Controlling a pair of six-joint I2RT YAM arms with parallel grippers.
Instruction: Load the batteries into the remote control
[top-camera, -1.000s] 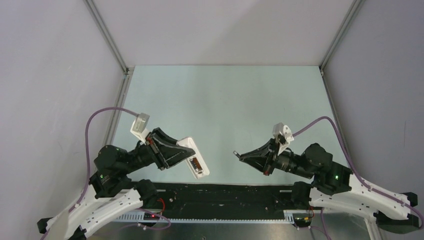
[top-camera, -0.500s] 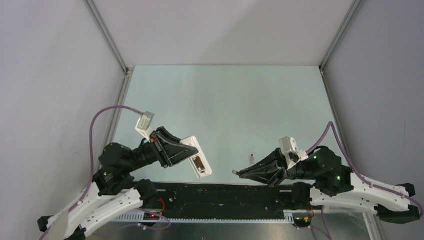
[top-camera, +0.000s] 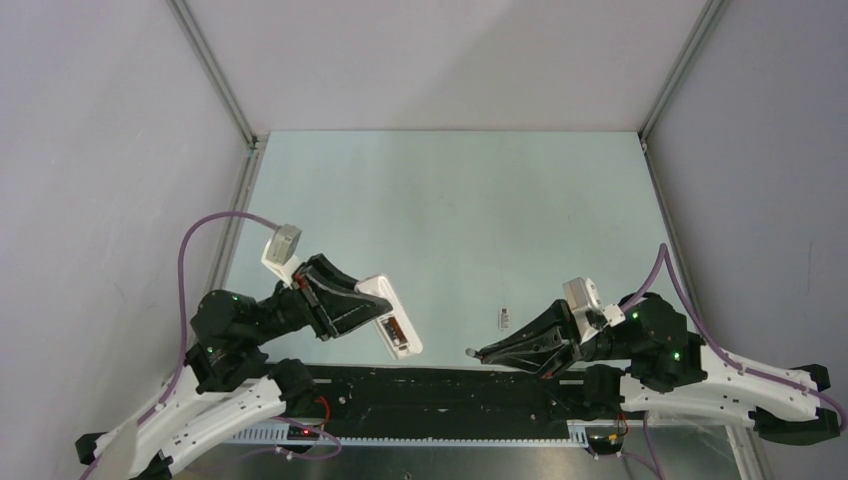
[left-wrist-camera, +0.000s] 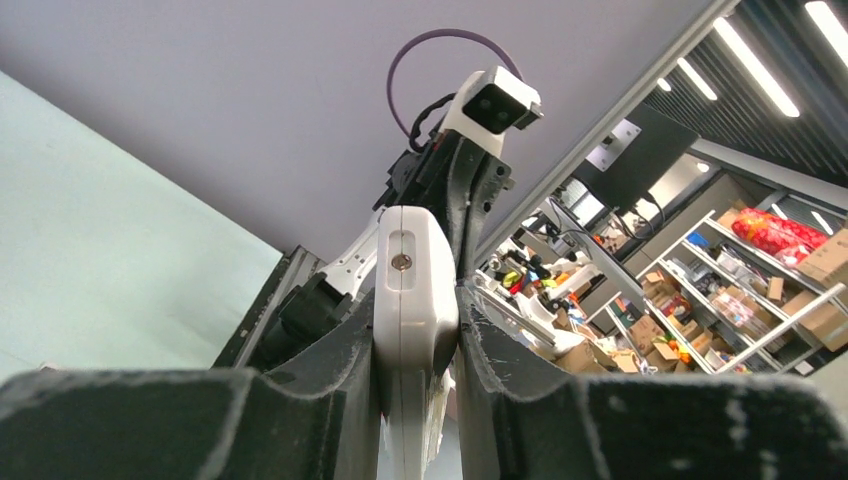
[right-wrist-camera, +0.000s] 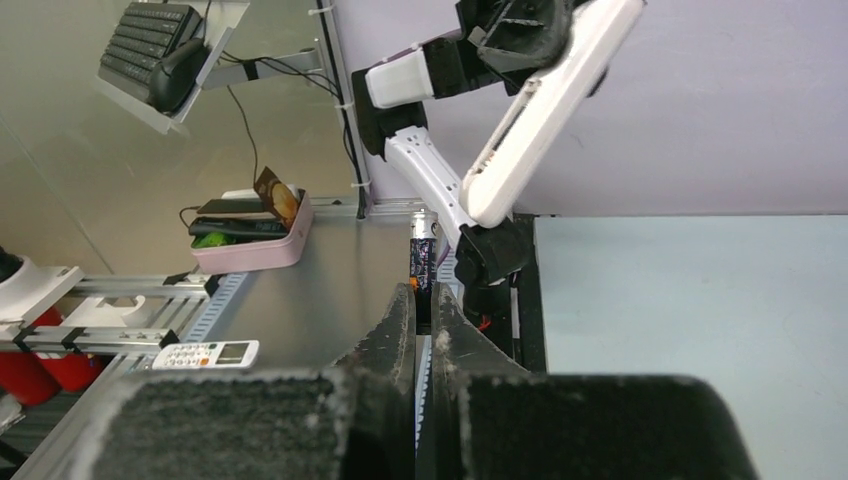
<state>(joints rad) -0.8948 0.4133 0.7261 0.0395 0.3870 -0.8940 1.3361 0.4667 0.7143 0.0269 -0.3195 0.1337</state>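
The left pincer (top-camera: 360, 305) is pinching the remote control (top-camera: 398, 330) by its two broad faces. The white slab sticks out past the fingertips and hangs above the near part of the worktop (top-camera: 450, 200), without touching it. The side with a dark rectangle faces up.

To the right of the remote control, and apart from it, is the right pincer (top-camera: 473, 352), with its tip pointing toward the remote control. Its fingers are pressed together on a battery (right-wrist-camera: 425, 258), a small dark cylinder that stands out beyond the tips.

A little more to the right of the remote control, a small white label lies on the worktop. It is near the right pincer but not touching it.
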